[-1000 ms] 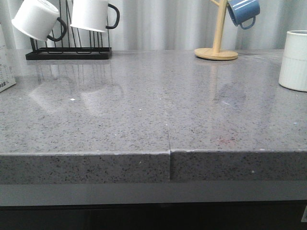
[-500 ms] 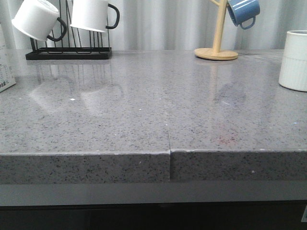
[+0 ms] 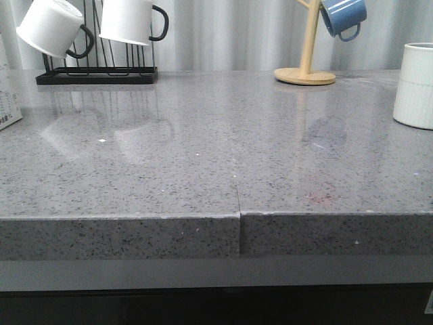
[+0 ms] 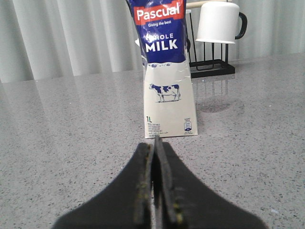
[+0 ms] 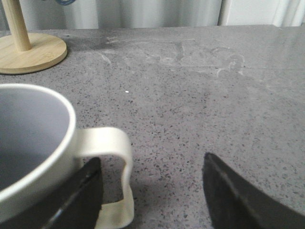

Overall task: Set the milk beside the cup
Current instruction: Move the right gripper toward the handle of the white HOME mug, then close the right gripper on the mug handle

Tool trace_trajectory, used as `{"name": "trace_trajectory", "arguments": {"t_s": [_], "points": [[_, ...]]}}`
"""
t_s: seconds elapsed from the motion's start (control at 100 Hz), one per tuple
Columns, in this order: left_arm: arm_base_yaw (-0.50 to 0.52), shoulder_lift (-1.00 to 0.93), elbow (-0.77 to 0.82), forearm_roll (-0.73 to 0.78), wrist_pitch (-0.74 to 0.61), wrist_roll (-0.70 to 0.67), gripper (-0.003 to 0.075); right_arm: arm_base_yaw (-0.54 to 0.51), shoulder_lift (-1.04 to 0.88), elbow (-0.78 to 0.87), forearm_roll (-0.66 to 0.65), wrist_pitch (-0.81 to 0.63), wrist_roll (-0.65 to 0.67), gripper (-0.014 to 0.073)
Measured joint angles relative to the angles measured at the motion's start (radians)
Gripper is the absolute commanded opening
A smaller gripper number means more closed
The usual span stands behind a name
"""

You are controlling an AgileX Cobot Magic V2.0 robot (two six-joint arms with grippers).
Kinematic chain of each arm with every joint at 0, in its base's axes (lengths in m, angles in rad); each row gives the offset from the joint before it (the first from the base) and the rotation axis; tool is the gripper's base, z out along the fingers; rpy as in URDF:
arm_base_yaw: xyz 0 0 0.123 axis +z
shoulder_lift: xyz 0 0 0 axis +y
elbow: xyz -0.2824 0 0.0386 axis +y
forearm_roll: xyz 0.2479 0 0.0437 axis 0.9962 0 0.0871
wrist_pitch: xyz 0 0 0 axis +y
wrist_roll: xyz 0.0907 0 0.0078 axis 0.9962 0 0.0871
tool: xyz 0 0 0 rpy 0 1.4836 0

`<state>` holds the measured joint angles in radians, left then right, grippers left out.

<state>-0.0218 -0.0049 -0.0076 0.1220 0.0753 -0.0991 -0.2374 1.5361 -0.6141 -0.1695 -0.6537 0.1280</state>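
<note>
Soft, even, fairly bright light fills all three views, with no hard shadows. In the front view the polished grey countertop (image 3: 203, 156) shows pale glare and mirrored reflections of the hanging mugs (image 3: 51, 27). In the left wrist view the milk (image 4: 164, 71) is sharp, while the near gripper (image 4: 156, 181) is dark and blurred. In the right wrist view the close cup (image 5: 33, 143) is soft and out of focus.

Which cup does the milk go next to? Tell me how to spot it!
Look along the grey counter to its far right edge, past the wooden mug tree. The cup stands there on the stone: tall, white, ribbed below, not hung like the other mugs.
</note>
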Motion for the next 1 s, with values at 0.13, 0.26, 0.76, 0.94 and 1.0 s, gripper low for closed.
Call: {"name": "trace_trajectory", "arguments": {"t_s": [0.13, 0.26, 0.76, 0.94, 1.0], "points": [[0.000, 0.000, 0.000, 0.000, 0.000, 0.000, -0.0021, 0.000, 0.045, -0.031, -0.011, -0.026, 0.010, 0.0465], [0.000, 0.000, 0.000, 0.000, 0.000, 0.000, -0.0020, 0.000, 0.098, -0.052, -0.029, -0.063, 0.021, 0.0437], [0.000, 0.000, 0.000, 0.000, 0.000, 0.000, -0.0021, 0.000, 0.151, -0.068, -0.048, -0.179, 0.036, -0.0113], [0.000, 0.000, 0.000, 0.000, 0.000, 0.000, -0.0021, 0.006, 0.124, -0.068, -0.085, -0.171, 0.034, -0.0111], [0.000, 0.000, 0.000, 0.000, 0.000, 0.000, -0.0021, 0.020, 0.096, -0.068, -0.085, -0.156, 0.034, -0.0111]]}}
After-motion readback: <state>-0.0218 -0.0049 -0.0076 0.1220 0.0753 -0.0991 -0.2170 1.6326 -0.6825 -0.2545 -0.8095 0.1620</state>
